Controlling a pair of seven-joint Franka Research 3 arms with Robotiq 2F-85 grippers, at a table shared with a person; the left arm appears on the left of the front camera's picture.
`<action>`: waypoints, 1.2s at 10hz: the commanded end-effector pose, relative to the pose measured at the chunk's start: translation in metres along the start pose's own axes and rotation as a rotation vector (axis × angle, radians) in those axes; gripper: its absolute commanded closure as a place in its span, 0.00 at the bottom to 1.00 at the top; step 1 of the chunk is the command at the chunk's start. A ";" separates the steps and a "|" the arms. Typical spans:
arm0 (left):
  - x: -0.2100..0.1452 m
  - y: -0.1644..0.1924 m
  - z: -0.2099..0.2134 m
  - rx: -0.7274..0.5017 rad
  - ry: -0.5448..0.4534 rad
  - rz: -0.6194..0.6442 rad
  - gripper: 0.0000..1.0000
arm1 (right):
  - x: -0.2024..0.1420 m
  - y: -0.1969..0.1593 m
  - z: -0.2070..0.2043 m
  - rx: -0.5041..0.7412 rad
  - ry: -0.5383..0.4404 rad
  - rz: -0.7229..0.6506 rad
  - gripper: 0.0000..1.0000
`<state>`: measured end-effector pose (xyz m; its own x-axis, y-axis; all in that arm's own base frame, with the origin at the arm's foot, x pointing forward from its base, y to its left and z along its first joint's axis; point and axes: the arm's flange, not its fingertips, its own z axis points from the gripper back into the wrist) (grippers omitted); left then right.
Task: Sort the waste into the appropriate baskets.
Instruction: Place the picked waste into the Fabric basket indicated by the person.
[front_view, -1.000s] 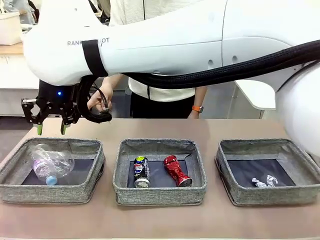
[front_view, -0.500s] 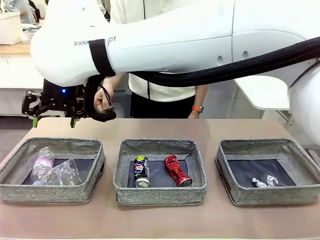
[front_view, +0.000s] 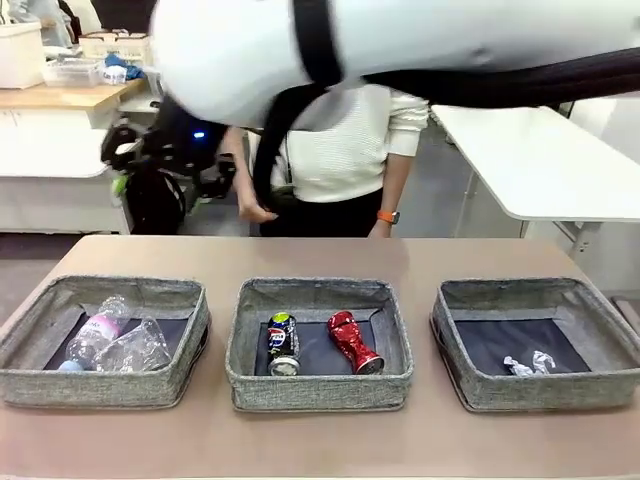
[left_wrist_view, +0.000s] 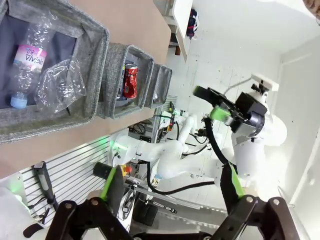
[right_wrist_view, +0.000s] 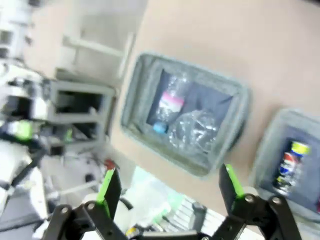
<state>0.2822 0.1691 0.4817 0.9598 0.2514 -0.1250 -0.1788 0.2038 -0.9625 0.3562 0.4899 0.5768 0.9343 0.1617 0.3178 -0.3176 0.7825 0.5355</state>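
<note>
Overhead, the right arm (front_view: 400, 50) blocks the person (front_view: 350, 150); both grippers (right_wrist_view: 167, 187) (left_wrist_view: 170, 192) gape empty.

Tan bench (front_view: 420, 255) seen in foreground. White table (front_view: 540, 160) placed at right behind it. Wooden-topped white counter (front_view: 55, 98) set at far left, white containers (front_view: 22, 55) stacked on top. Grey floor (front_view: 445, 205) beyond.

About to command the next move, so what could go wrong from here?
The right arm sweeps above the table close to the person's hand, so a quick retract might brush it. The plastic cup leans on the bottle in the left basket, near its front wall; a bump could tip it out.
</note>
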 end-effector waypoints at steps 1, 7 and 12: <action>-0.002 -0.001 -0.002 -0.009 -0.010 0.000 0.00 | -0.071 -0.078 0.076 0.092 -0.071 0.021 0.00; 0.000 0.000 -0.001 -0.001 0.000 0.001 0.00 | -0.049 -0.125 0.101 0.083 -0.180 -0.230 0.00; -0.010 0.000 -0.112 -0.229 0.045 -0.074 0.00 | -0.050 -0.263 0.127 0.475 0.138 -0.440 0.00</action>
<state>0.3010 0.0770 0.4649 0.9777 0.1878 -0.0937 -0.0976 0.0119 -0.9952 0.3768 0.2242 0.5451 0.9907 -0.1330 0.0281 0.0359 0.4551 0.8897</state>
